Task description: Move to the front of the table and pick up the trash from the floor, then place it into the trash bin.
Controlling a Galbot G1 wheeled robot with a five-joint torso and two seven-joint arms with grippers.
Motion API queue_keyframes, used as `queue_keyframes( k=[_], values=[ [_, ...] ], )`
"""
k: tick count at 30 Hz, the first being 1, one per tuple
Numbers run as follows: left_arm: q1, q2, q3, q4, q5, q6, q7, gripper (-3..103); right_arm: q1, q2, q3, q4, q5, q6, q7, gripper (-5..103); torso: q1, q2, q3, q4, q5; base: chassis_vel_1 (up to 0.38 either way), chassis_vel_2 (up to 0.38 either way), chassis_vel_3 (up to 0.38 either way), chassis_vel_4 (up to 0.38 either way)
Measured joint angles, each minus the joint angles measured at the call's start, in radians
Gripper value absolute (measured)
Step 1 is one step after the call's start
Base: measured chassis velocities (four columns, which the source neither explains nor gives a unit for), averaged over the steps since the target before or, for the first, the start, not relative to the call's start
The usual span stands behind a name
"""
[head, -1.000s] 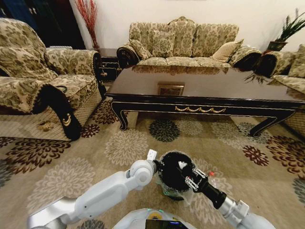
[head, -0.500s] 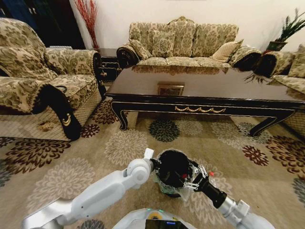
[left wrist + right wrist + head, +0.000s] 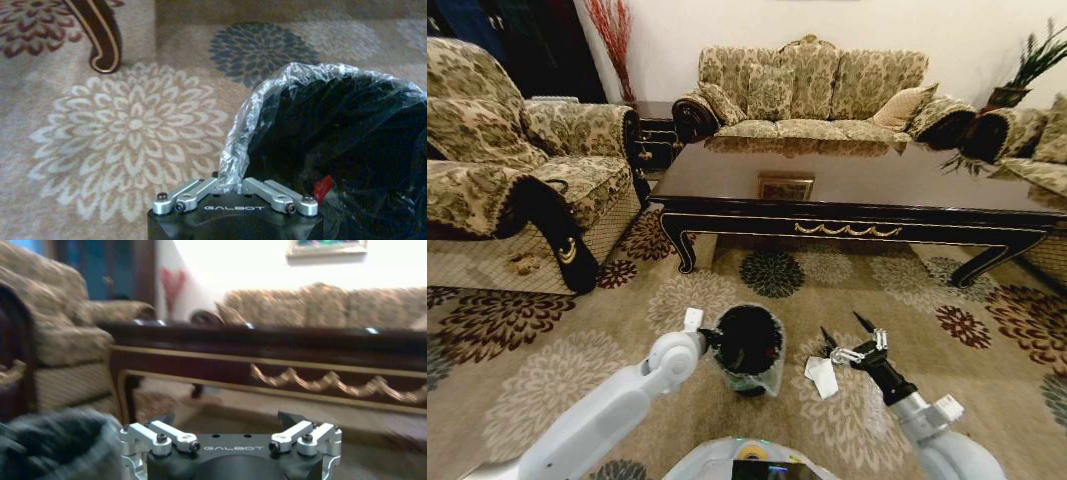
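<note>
i am already parked before the long glossy dark-brown wooden coffee counter with gold ornament on its apron, so the driving part looks done. my left gripper has its fingers clamped on the rim of the clear liner bag of the small round black trash bin, which stands on the tan flower-medallion carpet floor just in front of me. something red lies inside the bin, seen from my left wrist, so at least one piece seems binned. a white folded paper piece lies on the floor just beside my right gripper, whose fingers are spread apart and hold nothing; that piece i judge as left to do. the bottle i cannot find for certain.

compared with a second ago, my right gripper has swung off the bin's mouth out to the right, and the bin, held by my left, has shifted left.
</note>
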Motion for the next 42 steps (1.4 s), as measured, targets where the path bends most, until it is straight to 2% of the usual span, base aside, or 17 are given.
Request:
queue_keyframes(
  k=[2,5,7,9,11,14,15,19,21,25,27,35,42],
  values=[
    [0.005,-0.001,-0.015,0.0,0.0,0.0,0.004,2,0.007,-0.002,-0.002,-0.015,0.0,-0.01,0.02,100,0.0,0.0,0.0,0.0,-0.0001,0.0,0.0,0.0,0.0],
    [0.005,-0.017,-0.062,0.0,-0.003,0.0,0.01,2,0.04,-0.006,-0.009,-0.074,0.005,-0.068,0.119,100,0.0,0.0,0.0,-0.0001,-0.0003,0.0,0.0,0.0,0.0],
    [0.003,-0.017,-0.073,0.001,-0.005,0.0,0.012,2,0.049,-0.01,-0.01,-0.093,0.006,-0.089,0.148,100,0.0,0.0,0.0,-0.0003,0.0,0.0,0.0,0.0,0.0],
    [0.005,-0.01,-0.093,-0.001,-0.011,0.0,0.019,2,0.06,-0.023,-0.01,-0.127,0.016,-0.164,0.198,100,0.0,0.0,0.0,0.0,0.0002,0.0,0.0,0.0,0.0],
    [0.006,-0.007,-0.096,-0.002,-0.012,0.0,0.021,2,0.062,-0.027,-0.01,-0.135,0.019,-0.193,0.215,100,0.0,0.0,0.0,0.0002,0.0001,0.0,0.0,0.0,0.0],
    [0.006,-0.002,-0.099,0.001,-0.011,0.0,0.032,2,0.065,-0.03,-0.013,-0.163,0.056,-0.332,0.286,100,0.0,0.0,0.0,0.0002,0.0,0.0,0.0,0.0,0.0],
    [0.006,-0.002,-0.099,0.001,-0.011,0.0,0.032,2,0.065,-0.03,-0.013,-0.163,0.056,-0.332,0.286,100,0.0,0.0,0.0,0.0002,0.0,0.0,0.0,0.0,0.0],
    [0.012,-0.002,-0.1,0.004,-0.01,0.0,0.043,2,0.076,-0.026,-0.015,-0.188,0.134,-0.471,0.327,100,0.0,0.0,0.0,0.0,0.0001,0.0,0.0,0.0,0.0],
    [0.013,-0.002,-0.1,0.004,-0.01,0.0,0.043,2,0.076,-0.026,-0.015,-0.189,0.138,-0.477,0.329,100,0.0,0.0,0.0,0.0,0.0,0.0,0.0,0.0,0.0],
    [0.014,-0.003,-0.1,0.004,-0.01,0.0,0.044,2,0.092,-0.034,-0.014,-0.213,0.219,-0.609,0.332,100,0.0,0.0,0.0,0.0001,0.0,0.0,0.0,0.0,0.0],
    [0.011,-0.004,-0.095,0.004,-0.01,0.0,0.047,2,0.102,-0.039,-0.016,-0.225,0.247,-0.641,0.332,100,0.0,0.0,0.0,0.0001,0.0,0.0,0.0,0.0,0.0],
    [0.006,0.0,-0.094,0.005,-0.01,0.0,0.053,2,0.183,-0.046,-0.067,-0.309,0.271,-0.663,0.334,100,0.0,0.0,0.0,0.0002,0.0002,0.0,0.0,0.0,0.0],
    [0.025,0.014,-0.096,-0.013,-0.01,0.0,0.047,2,0.325,-0.044,-0.155,-0.473,0.289,-0.688,0.336,100,0.0,0.0,0.0,0.0002,-0.0001,0.0,0.0,0.0,0.0]
  ],
)
